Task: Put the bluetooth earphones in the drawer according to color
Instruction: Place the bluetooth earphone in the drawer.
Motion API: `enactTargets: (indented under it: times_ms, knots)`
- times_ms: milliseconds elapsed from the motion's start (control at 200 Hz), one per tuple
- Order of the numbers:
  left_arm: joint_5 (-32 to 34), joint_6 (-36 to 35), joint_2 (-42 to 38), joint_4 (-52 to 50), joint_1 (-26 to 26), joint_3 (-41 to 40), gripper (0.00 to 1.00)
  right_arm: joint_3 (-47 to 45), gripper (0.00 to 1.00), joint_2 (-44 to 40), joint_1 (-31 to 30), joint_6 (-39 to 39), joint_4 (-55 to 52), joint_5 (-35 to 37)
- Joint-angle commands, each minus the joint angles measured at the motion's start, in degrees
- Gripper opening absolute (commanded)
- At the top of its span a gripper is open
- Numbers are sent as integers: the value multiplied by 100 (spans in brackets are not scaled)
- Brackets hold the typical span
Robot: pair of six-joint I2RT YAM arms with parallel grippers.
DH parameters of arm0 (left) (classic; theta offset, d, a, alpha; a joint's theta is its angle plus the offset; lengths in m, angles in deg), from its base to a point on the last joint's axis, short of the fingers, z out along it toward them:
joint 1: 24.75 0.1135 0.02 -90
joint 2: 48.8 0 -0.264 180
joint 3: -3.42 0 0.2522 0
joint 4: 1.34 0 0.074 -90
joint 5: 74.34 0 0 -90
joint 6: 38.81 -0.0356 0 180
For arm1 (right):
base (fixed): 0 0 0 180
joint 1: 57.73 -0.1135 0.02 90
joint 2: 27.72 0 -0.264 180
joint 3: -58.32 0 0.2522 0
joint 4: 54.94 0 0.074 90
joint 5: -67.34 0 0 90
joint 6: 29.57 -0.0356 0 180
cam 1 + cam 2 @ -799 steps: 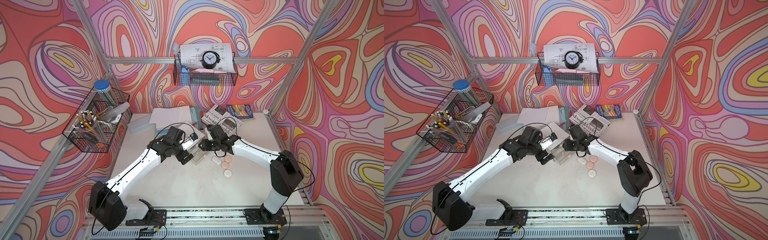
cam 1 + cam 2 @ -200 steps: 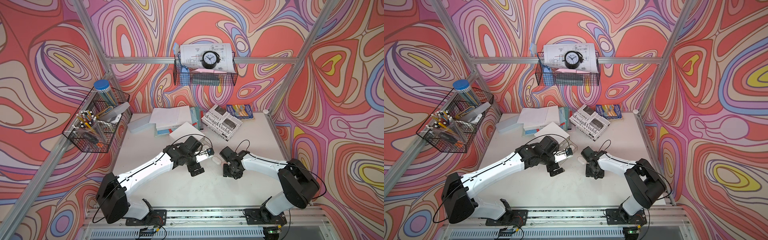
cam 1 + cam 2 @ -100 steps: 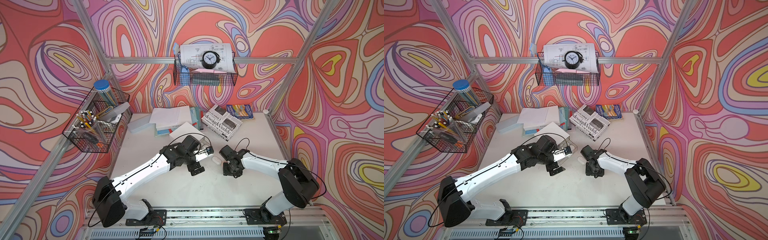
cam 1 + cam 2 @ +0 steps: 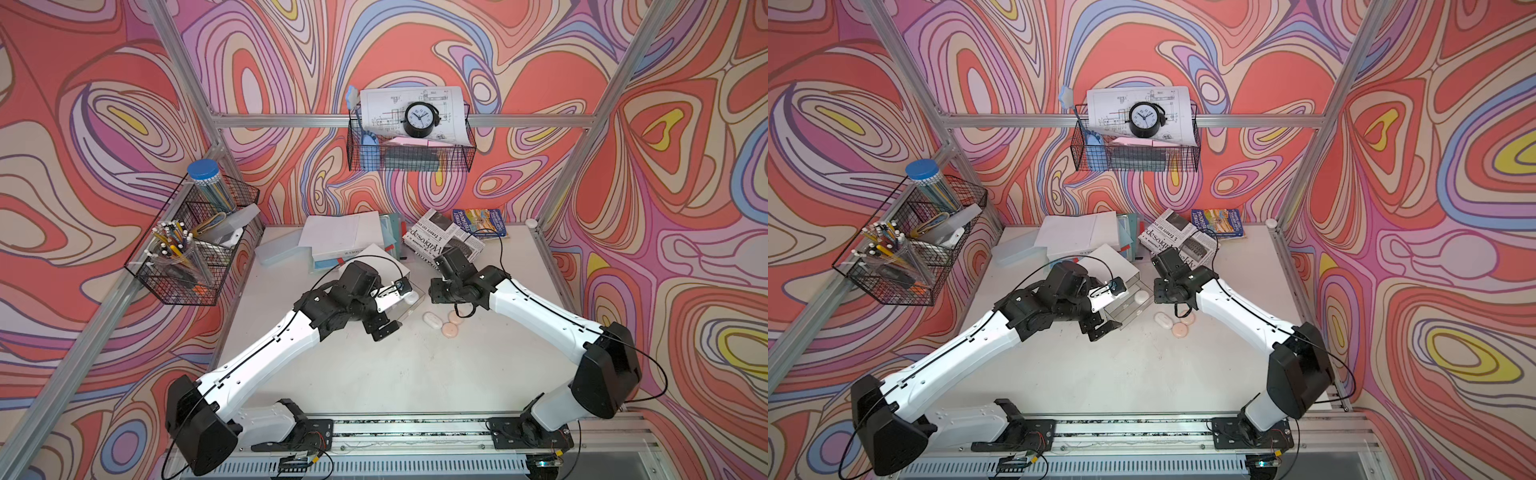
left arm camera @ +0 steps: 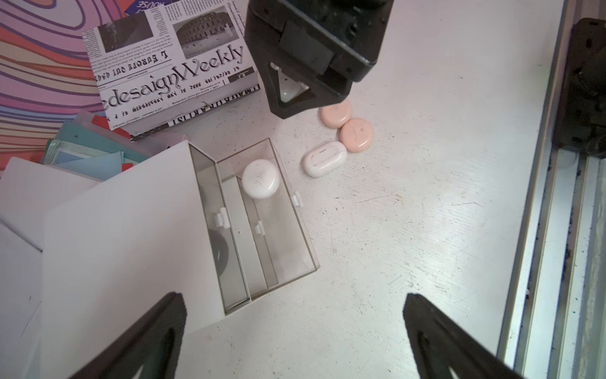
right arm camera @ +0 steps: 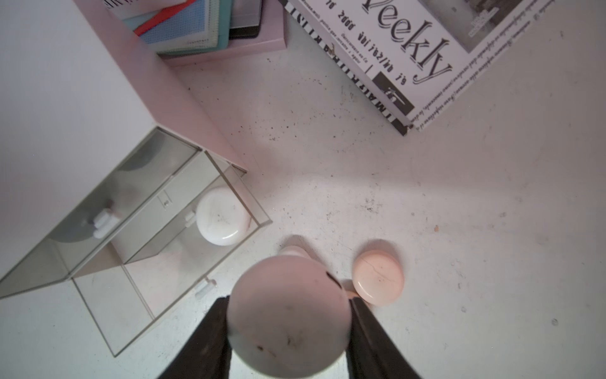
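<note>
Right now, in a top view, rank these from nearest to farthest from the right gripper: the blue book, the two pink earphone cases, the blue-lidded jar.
From the right gripper, which holds a white case:
1. Pink earphone cases: on the table, right beside it.
2. Blue book: at the table's back edge, right side.
3. Blue-lidded jar: in the wire basket, far left.

I read "edesaignWeekly" in ornate black letters across the black-and-white folded newspaper (image 5: 170, 65); my right wrist camera catches only "eekly". Its fine print and the lettering on the glossy blue book (image 4: 478, 218) are too small to read.
</note>
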State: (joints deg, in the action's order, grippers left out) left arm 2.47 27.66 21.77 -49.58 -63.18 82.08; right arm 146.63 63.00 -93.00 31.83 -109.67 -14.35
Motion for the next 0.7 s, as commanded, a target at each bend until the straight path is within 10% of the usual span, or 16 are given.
enactTargets:
  times_ms: [0, 696]
  knots:
    - [-181, 48, -159, 117, 222, -99, 99, 109, 0, 291, 18, 30, 470, -382]
    - [-75, -44, 265, -259, 662, 77, 99, -28, 0, 889, -241, -16, 1627, -1876]
